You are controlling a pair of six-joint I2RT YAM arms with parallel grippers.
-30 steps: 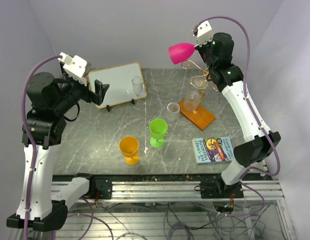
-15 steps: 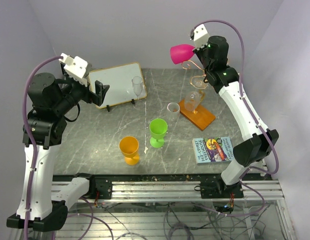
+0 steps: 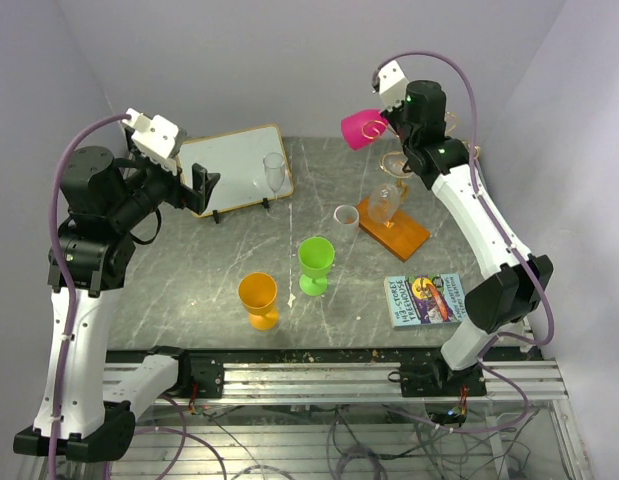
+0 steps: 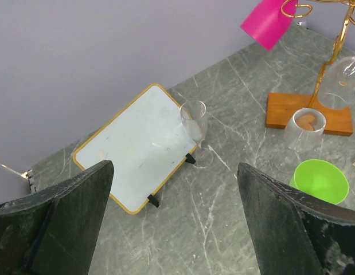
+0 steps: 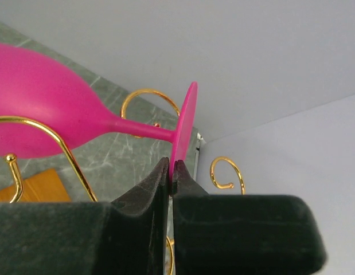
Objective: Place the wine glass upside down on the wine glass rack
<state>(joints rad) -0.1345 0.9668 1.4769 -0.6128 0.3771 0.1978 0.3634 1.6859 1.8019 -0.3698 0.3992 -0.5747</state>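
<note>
Pinching the thin foot of the pink wine glass [image 5: 45, 114], the right gripper [image 5: 170, 166] is clamped on that disc, raised high over the back of the table [image 3: 189, 270]. The glass lies tilted nearly sideways (bowl to the left in the top view, mouth angled slightly down), its stem crossing the curled gold arms of the wine glass rack [image 3: 394, 228]; whether stem and wire touch, I cannot tell. A clear glass [image 3: 382, 200] hangs on the rack above the orange base. The left gripper [image 4: 174, 166] hovers with its fingers spread wide, holding nothing, above the white board [image 3: 234, 165] and the clear flute [image 3: 275, 172] standing beside it. A green cup [image 3: 315, 262] and an orange cup [image 3: 258, 297] stand upright nearer the front.
</note>
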